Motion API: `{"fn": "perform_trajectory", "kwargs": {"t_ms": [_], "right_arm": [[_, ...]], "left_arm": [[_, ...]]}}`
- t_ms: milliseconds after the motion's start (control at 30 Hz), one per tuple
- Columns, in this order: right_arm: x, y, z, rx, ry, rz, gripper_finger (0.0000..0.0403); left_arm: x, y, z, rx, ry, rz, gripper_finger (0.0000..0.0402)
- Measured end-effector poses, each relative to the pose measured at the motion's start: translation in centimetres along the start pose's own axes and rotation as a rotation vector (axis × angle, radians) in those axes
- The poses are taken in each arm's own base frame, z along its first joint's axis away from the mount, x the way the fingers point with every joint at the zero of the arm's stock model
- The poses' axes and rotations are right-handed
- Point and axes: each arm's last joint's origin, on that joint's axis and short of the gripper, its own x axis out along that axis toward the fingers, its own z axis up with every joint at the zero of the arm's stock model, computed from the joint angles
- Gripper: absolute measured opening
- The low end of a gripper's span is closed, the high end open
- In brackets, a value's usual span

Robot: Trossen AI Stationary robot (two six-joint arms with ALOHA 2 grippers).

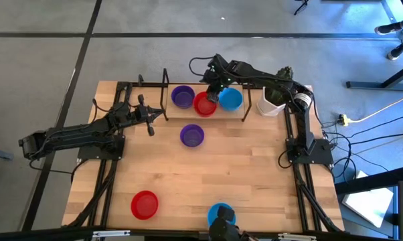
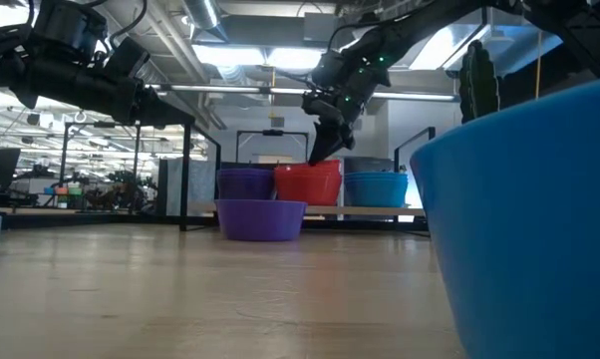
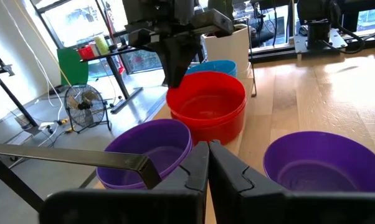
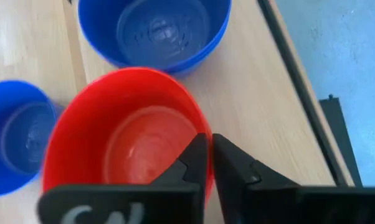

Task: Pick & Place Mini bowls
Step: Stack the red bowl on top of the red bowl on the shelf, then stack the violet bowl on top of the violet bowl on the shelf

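Three mini bowls stand in a row at the far edge: purple bowl point(image 1: 182, 96), red bowl point(image 1: 204, 104), blue bowl point(image 1: 230, 99). Right gripper point(image 1: 213, 94) is at the red rim; left gripper point(image 1: 152, 118) waits, fingers pressed together. Three bowls look left: purple point(image 1: 191, 135), red point(image 1: 144, 204), blue point(image 1: 221, 214)

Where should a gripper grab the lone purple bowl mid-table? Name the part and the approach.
Take the purple bowl by its thin rim, coming straight down from above with one finger inside and one outside. It sits upright and open-topped, with bare table all around, so any side of the rim is free.
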Motion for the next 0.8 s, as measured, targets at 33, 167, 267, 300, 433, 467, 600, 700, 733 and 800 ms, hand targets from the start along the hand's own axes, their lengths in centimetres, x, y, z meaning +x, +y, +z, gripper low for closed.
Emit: {"fn": "perform_trajectory", "kwargs": {"t_ms": [33,167,267,300,433,467,600,700,733,800], "right_arm": [[0.1,0.1,0.0,-0.005,0.006,0.003,0.0036],[0.3,0.2,-0.2,-0.016,0.025,0.008,0.0066],[0.3,0.2,-0.2,-0.021,0.018,0.006,0.0087],[0.3,0.2,-0.1,-0.021,0.017,0.006,0.0093],[-0.4,0.1,0.6,-0.029,-0.007,-0.007,0.0111],[-0.7,0.1,1.0,-0.034,-0.020,-0.012,0.0113],[-3.3,0.8,2.6,-0.070,-0.077,-0.004,0.0112],[-7.0,3.0,4.1,-0.177,-0.217,0.044,0.0097],[-8.5,4.0,4.7,-0.219,-0.291,0.072,0.0089],[-11.6,6.4,5.5,-0.307,-0.456,0.154,0.0068]], "left_arm": [[0.0,0.0,0.0,0.000,0.000,0.000,0.0007],[0.0,0.0,0.0,0.000,0.000,0.000,0.0007],[0.0,0.0,0.0,0.000,0.000,0.000,0.0004],[0.0,0.0,0.0,0.000,0.000,0.000,0.0004],[0.0,0.0,0.0,0.000,0.000,0.000,0.0006],[0.0,0.0,0.0,0.000,0.000,0.000,0.0007],[0.0,0.0,0.0,0.000,0.000,0.000,0.0007],[0.0,0.0,0.0,0.001,0.000,0.000,0.0004],[0.0,0.0,0.0,0.001,0.000,0.000,0.0004],[0.0,0.0,0.0,0.002,0.000,0.000,0.0004]]}}
